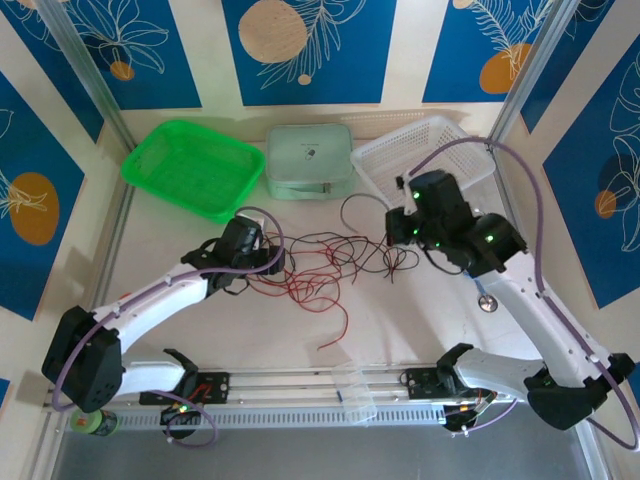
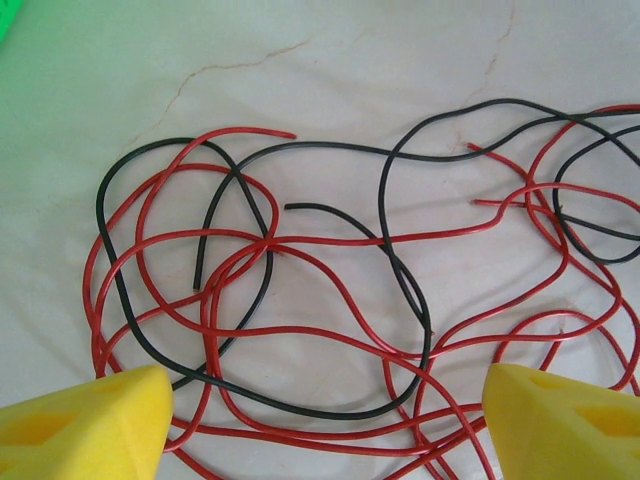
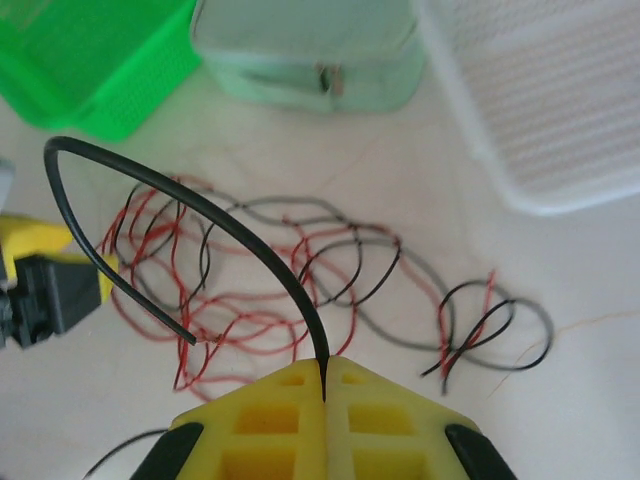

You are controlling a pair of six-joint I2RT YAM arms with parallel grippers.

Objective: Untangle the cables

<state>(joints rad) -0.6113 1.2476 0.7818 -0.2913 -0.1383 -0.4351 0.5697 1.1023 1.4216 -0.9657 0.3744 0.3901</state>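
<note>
White tabletop, tangled cables, right gripper pinching black cable

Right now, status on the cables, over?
Right tool shut on one black cable, arched up. Left tool open above the tangle. Green basket, white basket beyond, apart.

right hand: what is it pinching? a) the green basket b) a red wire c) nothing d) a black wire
d, the shut right hand clamps a black wire that arcs up out of it
</note>
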